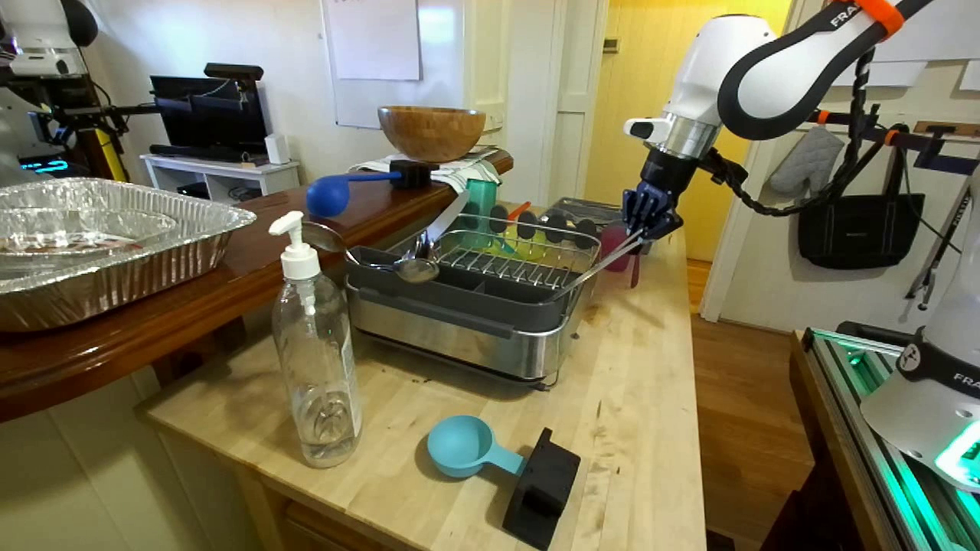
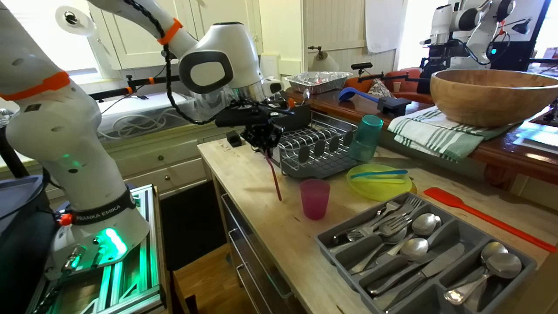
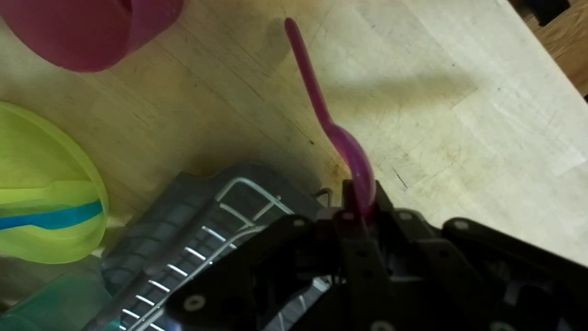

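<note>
Pinching the pink spoon [image 3: 328,124] by its bowl in the gripper [image 3: 362,202]!
Dangling handle-down over the wooden countertop [image 3: 450,151], beside the dish rack [image 2: 314,170], near the pink cup [image 3: 92,41], having open room toward the edge.

Wooden bowl [image 2: 492,98] on striped towel [image 2: 436,131]. Foil tray [image 1: 138,283] on dark ledge [image 1: 245,275]. Clear pump bottle [image 1: 315,360]. Black bag [image 1: 861,237] beside oven mitt [image 1: 808,162]. Television [image 1: 210,119] on white stand [image 1: 230,170].

You see a spoon [image 3: 341,139] of smooth, glossy plastic against your matt claw [image 3: 363,197]; a cup [image 2: 314,198] of smooth plastic; a counter [image 1: 643,428] of smooth wood; and a dish rack [image 1: 452,344] of shiny wire, satin sheet metal and matt plastic.
</note>
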### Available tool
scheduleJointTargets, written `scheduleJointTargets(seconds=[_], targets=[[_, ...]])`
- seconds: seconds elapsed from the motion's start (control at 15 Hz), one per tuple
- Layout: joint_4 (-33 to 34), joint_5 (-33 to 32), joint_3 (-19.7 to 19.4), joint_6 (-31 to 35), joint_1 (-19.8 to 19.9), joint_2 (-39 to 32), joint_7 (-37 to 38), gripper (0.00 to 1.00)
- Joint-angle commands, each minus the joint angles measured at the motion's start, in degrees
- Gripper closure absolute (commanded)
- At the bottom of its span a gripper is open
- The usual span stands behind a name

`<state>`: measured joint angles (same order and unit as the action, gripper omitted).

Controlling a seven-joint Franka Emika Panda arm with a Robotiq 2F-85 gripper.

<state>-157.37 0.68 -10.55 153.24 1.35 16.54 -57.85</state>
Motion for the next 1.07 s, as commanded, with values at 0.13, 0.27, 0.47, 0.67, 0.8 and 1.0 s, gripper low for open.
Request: scheduleJointTargets(seconds=[0.13,0.27,0.47,0.67,0.8,1.0], targets=[[0.02,-5.54,1.86,5.36,0.88,-5.3,3.0,0.98],[0.02,-7.33,2.25,6.07,1.12,-6.47,3.53,0.98],[0.02,-9.24,2.56,6.2,1.21,-7.15,4.16,0.89],[0.03,-10.66,2.63,6.22,1.34,-7.17,4.78,0.61],[0.04,-11.88,2.72,6.28,1.63,-7.26,5.22,0.46],[0.04,-12.7,2.66,6.1,1.76,-7.11,5.59,0.24]])
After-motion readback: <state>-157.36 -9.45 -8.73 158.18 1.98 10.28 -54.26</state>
